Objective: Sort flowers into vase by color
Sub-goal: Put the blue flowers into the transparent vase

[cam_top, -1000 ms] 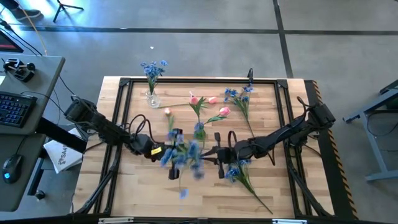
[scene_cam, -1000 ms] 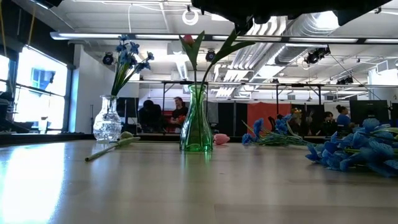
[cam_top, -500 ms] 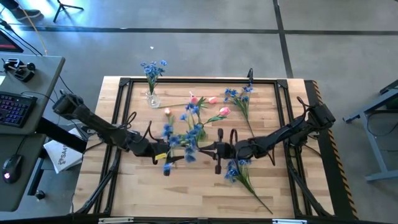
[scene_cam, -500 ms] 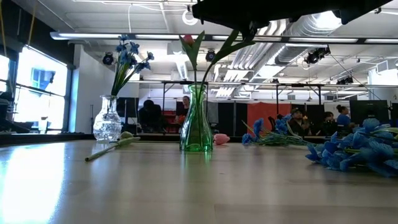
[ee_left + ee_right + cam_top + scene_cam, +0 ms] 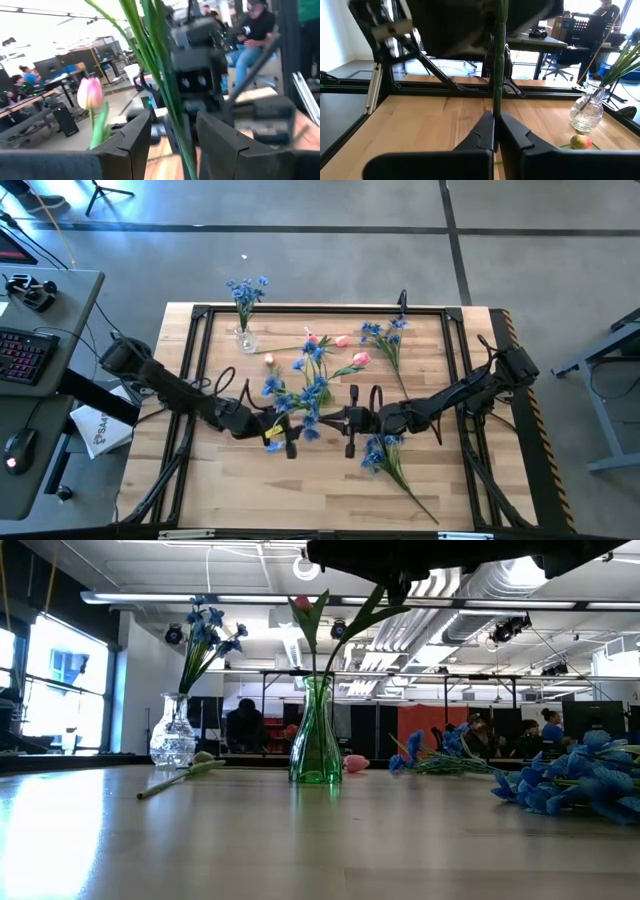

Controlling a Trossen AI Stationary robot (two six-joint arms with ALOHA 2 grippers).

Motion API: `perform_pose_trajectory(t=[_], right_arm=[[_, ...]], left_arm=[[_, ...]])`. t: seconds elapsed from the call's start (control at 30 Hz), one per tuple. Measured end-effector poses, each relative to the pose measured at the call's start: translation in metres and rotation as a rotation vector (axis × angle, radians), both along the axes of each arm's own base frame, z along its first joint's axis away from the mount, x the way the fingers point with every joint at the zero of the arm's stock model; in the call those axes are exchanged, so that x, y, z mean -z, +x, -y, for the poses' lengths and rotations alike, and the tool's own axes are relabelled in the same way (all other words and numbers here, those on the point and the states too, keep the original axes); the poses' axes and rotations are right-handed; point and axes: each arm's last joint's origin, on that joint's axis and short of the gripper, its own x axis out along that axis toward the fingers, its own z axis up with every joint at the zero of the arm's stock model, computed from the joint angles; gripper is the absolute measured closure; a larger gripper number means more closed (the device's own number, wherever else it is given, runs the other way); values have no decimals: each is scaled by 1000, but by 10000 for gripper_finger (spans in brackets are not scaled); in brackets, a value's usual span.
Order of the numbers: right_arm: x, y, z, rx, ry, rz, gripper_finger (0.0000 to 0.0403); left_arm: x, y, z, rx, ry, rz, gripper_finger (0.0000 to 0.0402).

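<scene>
The left gripper point(image 5: 287, 442) and the right gripper point(image 5: 350, 425) face each other over the middle of the table point(image 5: 230, 490), quite near one another. The right gripper's fingers are pressed together on a thin green stem point(image 5: 497, 65), which stands upright between them in the right wrist view. The left gripper's fingers point(image 5: 132, 140) stand apart, and long green stems point(image 5: 160, 75) pass through the gap between them — I cannot tell if the fingers touch them. Between the two grippers, seen from above, is a spray of blue blossoms point(image 5: 305, 385). More blue flowers point(image 5: 378, 452) lie on the table just beside the right gripper, and another blue spray point(image 5: 385, 335) lies toward the far edge. Pink tulips point(image 5: 340, 348) lie near the far middle of the table. A clear vase point(image 5: 173, 735) holds blue flowers — it stands at the far left corner. A green vase point(image 5: 316, 740) holds two tulips.
</scene>
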Motion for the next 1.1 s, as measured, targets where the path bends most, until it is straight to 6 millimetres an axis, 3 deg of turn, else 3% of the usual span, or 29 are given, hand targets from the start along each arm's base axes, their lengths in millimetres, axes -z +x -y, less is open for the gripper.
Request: perform_pose_trajectory(t=[0.23,0.7,1.1], right_arm=[[1,0,0,0,-3,-8,403],[5,-1,0,1,8,-48,403],[5,-1,0,5,21,-62,403]], left_arm=[[-17,4,5,0,-6,42,268],[-31,8,14,3,39,-38,366],[-44,-9,18,-41,5,-56,373]])
